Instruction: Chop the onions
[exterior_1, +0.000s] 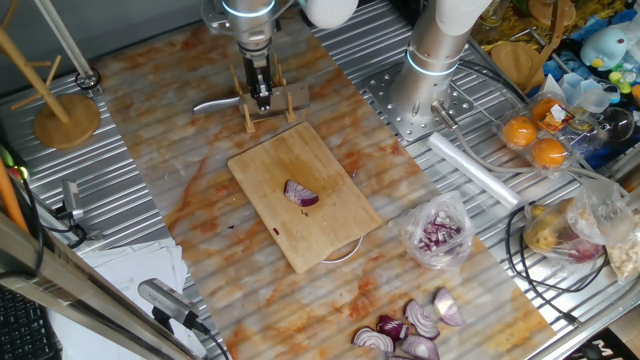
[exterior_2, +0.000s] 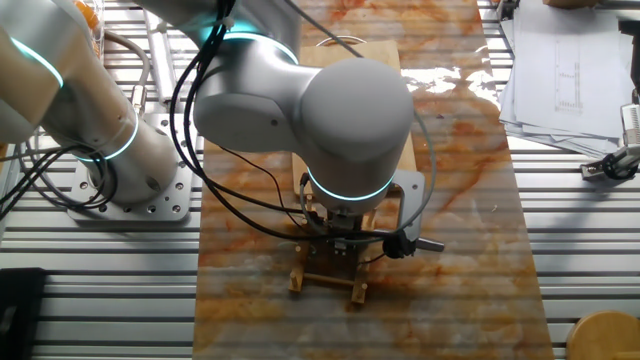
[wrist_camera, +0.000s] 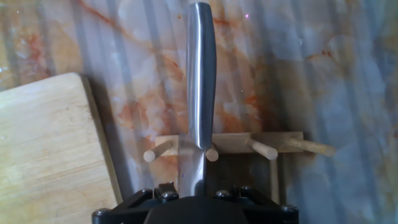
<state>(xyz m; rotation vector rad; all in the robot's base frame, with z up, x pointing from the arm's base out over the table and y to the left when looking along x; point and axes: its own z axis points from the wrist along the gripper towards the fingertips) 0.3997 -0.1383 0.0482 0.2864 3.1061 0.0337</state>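
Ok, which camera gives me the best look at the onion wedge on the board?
One fixed view: the onion wedge lies unobstructed mid cutting board. In the other fixed view the arm hides it. The hand view shows only a board corner, a knife and its rack, no onion.

Your onion wedge (exterior_1: 301, 193) is one small piece, red-purple on its skin side with paler, layered flesh showing along the cut face. It lies on its side near the middle of the wooden cutting board (exterior_1: 262, 167), resting flat on the wood, whole and uncut, with bare board all around it. You can see it only in one fixed view; in the other fixed view the arm hides that part of the board, and the hand view does not reach it.
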